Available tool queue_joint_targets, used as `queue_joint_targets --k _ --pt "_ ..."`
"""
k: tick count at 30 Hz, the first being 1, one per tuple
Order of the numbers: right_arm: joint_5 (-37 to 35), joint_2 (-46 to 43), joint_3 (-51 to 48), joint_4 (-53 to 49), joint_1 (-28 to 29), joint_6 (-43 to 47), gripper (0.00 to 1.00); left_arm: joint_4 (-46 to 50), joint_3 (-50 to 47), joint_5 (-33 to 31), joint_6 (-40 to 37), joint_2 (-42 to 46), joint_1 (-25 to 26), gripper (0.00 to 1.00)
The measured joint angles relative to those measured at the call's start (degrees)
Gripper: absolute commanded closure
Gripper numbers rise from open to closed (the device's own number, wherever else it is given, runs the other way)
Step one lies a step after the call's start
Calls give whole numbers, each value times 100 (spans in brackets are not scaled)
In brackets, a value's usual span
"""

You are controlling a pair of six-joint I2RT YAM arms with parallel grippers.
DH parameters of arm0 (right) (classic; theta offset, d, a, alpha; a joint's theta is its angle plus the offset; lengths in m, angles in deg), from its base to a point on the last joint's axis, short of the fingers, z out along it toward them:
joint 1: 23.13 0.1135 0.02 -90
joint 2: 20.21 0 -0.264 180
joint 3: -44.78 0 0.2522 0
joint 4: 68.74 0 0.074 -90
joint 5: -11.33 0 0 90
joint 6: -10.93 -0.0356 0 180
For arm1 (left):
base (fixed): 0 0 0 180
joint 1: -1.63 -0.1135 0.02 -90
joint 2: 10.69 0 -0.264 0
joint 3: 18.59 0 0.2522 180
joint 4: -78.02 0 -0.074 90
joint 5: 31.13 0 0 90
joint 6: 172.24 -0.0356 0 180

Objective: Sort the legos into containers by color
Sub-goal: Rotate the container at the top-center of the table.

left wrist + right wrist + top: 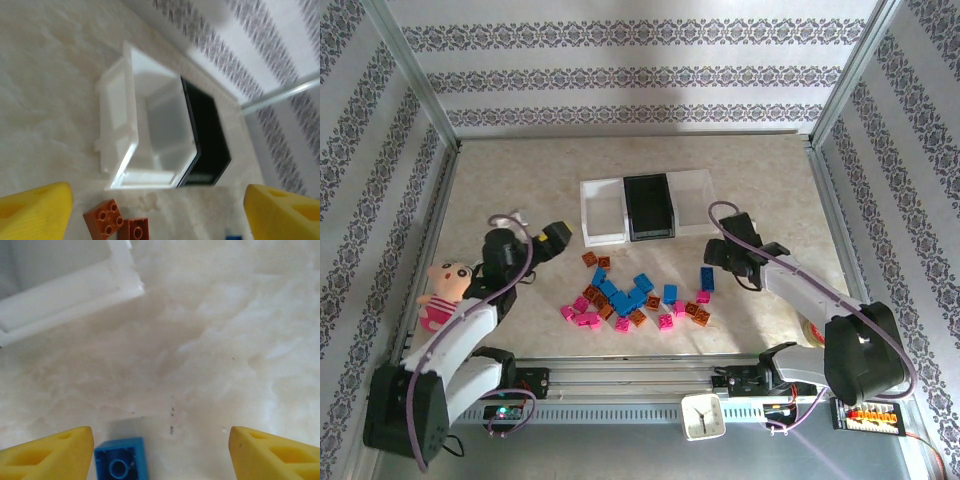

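The pale marbled table (520,170) carries the row of containers (586,212) near its middle, with the legos (623,300) scattered on the bare top at six o'clock from them. At ten o'clock from that heap the left gripper (552,238) stands wide apart, holding nothing. At two o'clock the right gripper (720,255) gapes too, nothing in its grasp, one blue brick (121,462) lying just beside one finger.

White-and-black arms (810,290), looping purple cables (413,410), hands (161,440) with yellow wedge fingers (50,452)

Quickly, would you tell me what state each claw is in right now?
Left claw: open, holding nothing.
Right claw: open, empty, blue lego beside one finger.
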Motion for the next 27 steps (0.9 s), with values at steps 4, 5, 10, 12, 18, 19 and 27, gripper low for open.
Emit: queue_joint_targets --k 4,5,10,12,18,19,27 --pt "243 -42 -7 31 -79 107 28 22 400 -225 -289 -1241 334 29" --pt "286 -52 -11 39 -79 114 28 44 540 -280 -343 -1545 334 32" --pt "393 -142 -68 63 -79 155 28 -37 1257 -343 -487 -2809 332 39" --pt "433 -190 -109 63 -79 181 28 -173 1349 -341 -487 -3051 332 42" --pt "479 -356 -243 63 -79 238 28 -321 1604 -345 -551 -3460 334 59" --pt "490 -376 -258 63 -79 243 28 -337 1681 -345 -575 -3545 334 63" --pt "538 -431 -302 66 -87 284 28 -348 2105 -402 -656 -3908 332 48"
